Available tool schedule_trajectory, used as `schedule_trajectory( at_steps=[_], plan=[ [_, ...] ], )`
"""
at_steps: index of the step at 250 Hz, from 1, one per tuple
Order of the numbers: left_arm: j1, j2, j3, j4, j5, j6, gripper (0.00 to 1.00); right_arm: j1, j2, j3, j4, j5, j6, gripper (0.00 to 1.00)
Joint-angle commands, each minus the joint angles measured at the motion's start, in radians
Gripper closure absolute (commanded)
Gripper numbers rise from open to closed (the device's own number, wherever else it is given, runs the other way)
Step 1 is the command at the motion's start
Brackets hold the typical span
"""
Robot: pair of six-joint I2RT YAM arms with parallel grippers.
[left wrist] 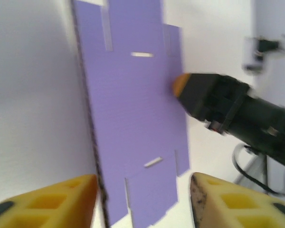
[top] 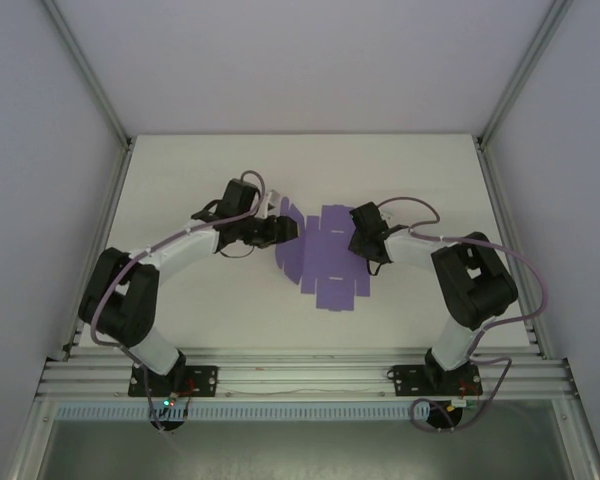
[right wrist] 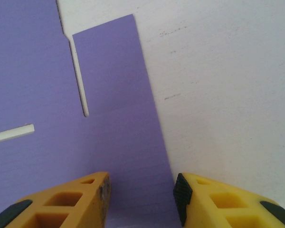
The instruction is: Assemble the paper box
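From the overhead camera I saw the paper box (top: 325, 262) as a purple sheet with its left panel folded up, lying near the middle of the white table (top: 180, 170), between the two arms. The left gripper (top: 283, 230) reached in over the sheet's left edge, and the right gripper (top: 361, 226) sat over its right side, with the flaps spreading toward the near edge of the table below both. Through the left wrist camera, the left gripper (left wrist: 143, 185) had its yellow fingers (left wrist: 61, 199) spread wide. The near end of the paper box (left wrist: 133, 118) ran down into the gap between them, and I saw no pad pressed on the card, so I read that hand as released. In that same view the dark right gripper (left wrist: 181, 85) came in from the right, its orange tip at the sheet's far long edge; I couldn't tell whether it was actually touching. Thin cut slits (left wrist: 142, 54) showed pale against the purple. On the right wrist camera, the right gripper (right wrist: 141, 185) also stood parted, its fingers (right wrist: 66, 199) either side of a long flap of the paper box (right wrist: 114, 95) whose right edge ran into the gap. That side of the card lay flat on the table (right wrist: 228, 95), and nothing was clamped there either.
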Motion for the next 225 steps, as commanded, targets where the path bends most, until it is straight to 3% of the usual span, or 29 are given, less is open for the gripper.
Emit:
schedule_trajectory(
  at_steps=[1, 26, 82, 107, 130, 160, 187, 225],
  plan=[
    [-0.011, 0.064, 0.117, -0.269, -0.238, 0.061, 0.58, 0.021, 0.110, -0.051, -0.103, -0.144, 0.011, 0.57],
    [-0.015, 0.111, 0.170, -0.368, -0.329, 0.084, 0.67, 0.020, 0.097, -0.054, -0.120, -0.121, 0.011, 0.57],
    [-0.018, 0.091, 0.185, -0.295, -0.278, 0.103, 0.93, 0.014, 0.020, -0.054, -0.105, -0.103, 0.004, 0.56],
    [-0.017, 0.034, 0.209, -0.275, -0.276, 0.122, 1.00, -0.046, -0.090, -0.057, -0.083, -0.125, -0.034, 0.52],
    [-0.017, -0.059, 0.211, -0.203, -0.232, 0.139, 1.00, -0.122, -0.236, -0.055, -0.030, -0.237, -0.095, 0.34],
    [-0.012, -0.213, 0.160, -0.040, -0.125, 0.152, 1.00, -0.203, -0.418, -0.031, 0.040, -0.375, -0.151, 0.21],
    [0.018, -0.329, 0.127, 0.072, -0.072, 0.123, 1.00, -0.329, -0.509, -0.049, 0.198, -0.616, -0.089, 0.12],
    [0.085, -0.441, 0.084, 0.182, 0.035, 0.053, 1.00, -0.426, -0.524, -0.029, 0.331, -0.921, -0.040, 0.10]
  ],
)
